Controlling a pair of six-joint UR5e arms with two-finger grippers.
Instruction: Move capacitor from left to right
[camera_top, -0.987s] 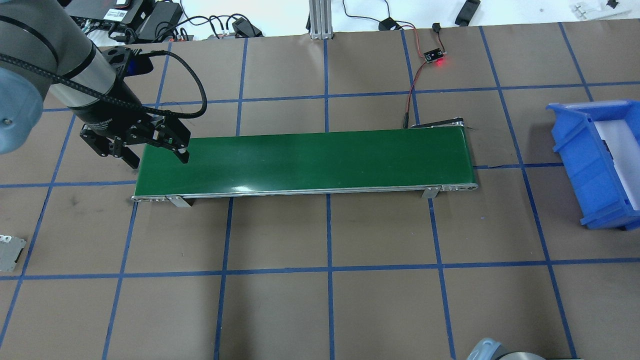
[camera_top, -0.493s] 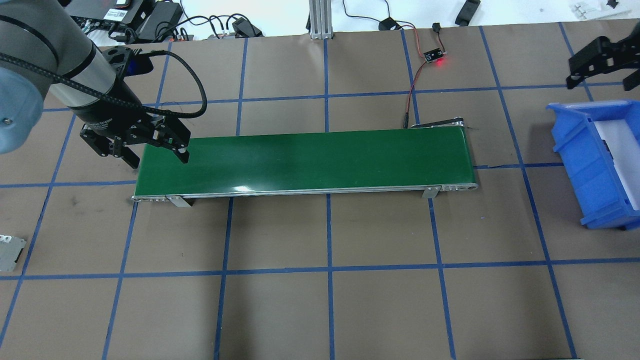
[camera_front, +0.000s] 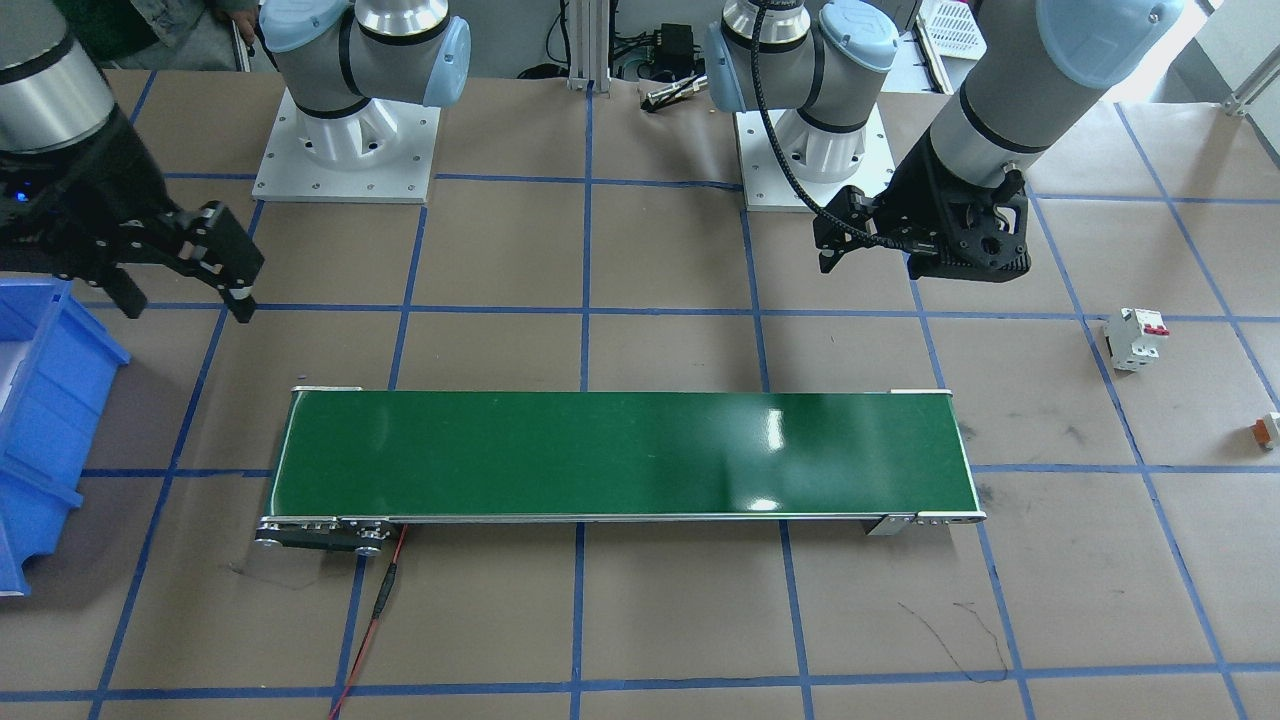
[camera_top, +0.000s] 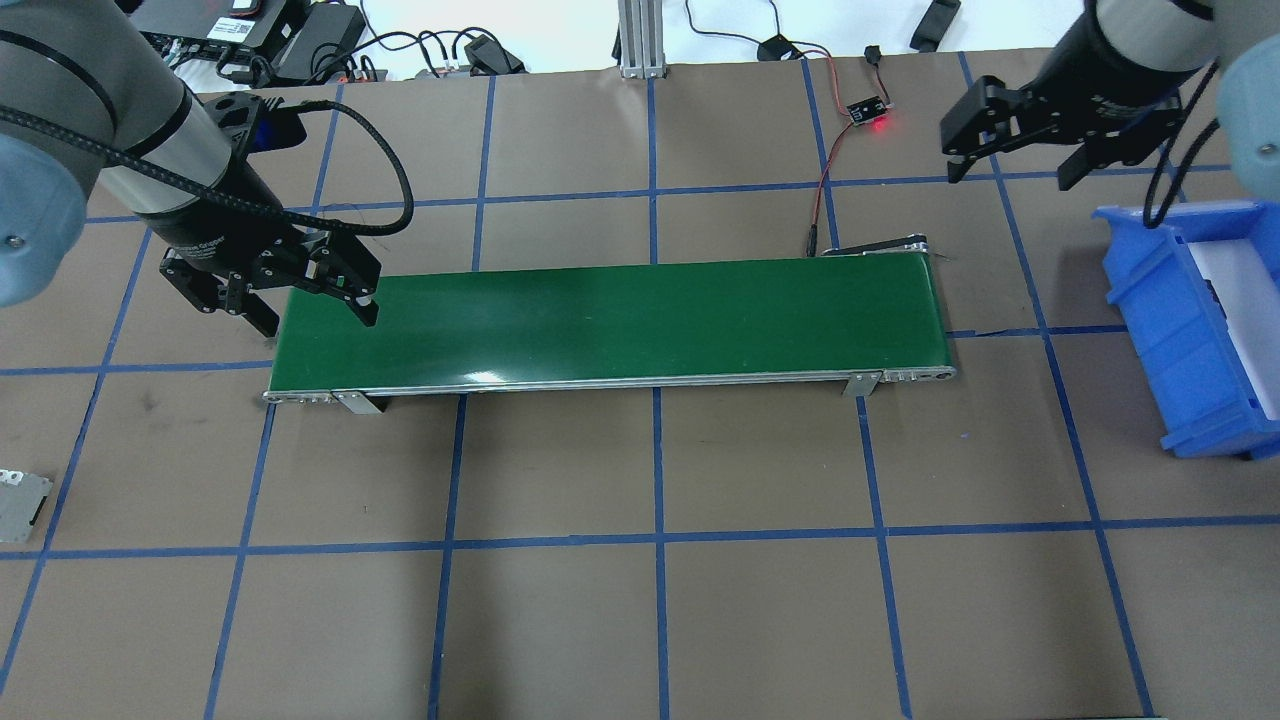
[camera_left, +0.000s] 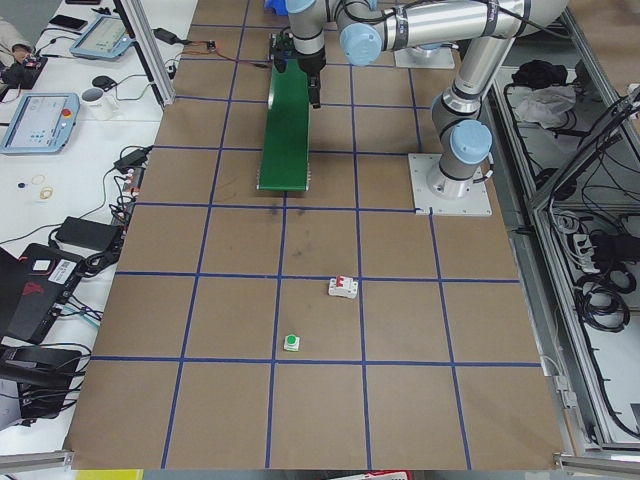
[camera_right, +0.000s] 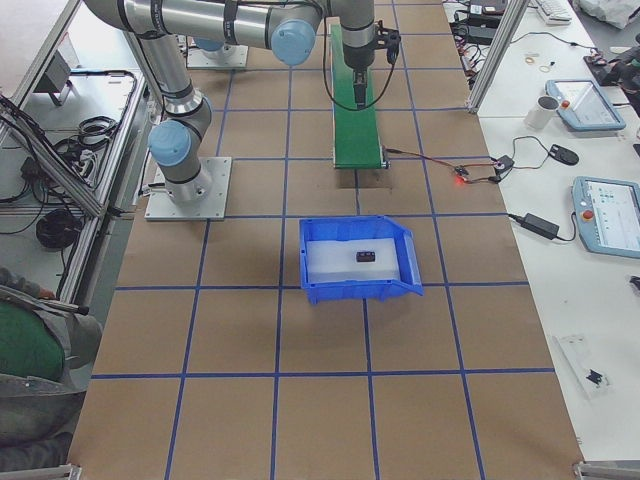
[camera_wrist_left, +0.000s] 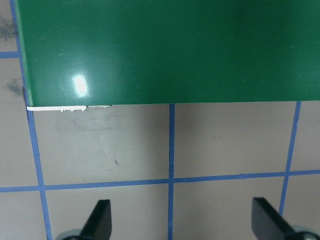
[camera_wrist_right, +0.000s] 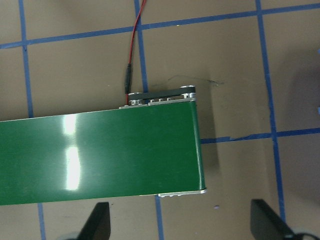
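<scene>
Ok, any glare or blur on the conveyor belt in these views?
Front-facing view: sharp, two white glare patches on the green belt toward the view's right. Left wrist view: one small hotspot near a belt corner; right wrist view: two bright streaks. Overhead view: small bright spot at the belt's front edge. Side views: belt small, no glare seen.

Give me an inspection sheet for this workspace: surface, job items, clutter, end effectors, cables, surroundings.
Surface: brown table, blue tape grid; green conveyor belt on it.
Job's things: capacitor not identifiable; small dark part in blue bin, too small to name.
Clutter: circuit breaker, small orange-and-white part.
End effectors: left end effector open beside belt's end; right end effector open near bin.
Cables: red lead to lit sensor board.
Surroundings: tablets on side bench.
</scene>
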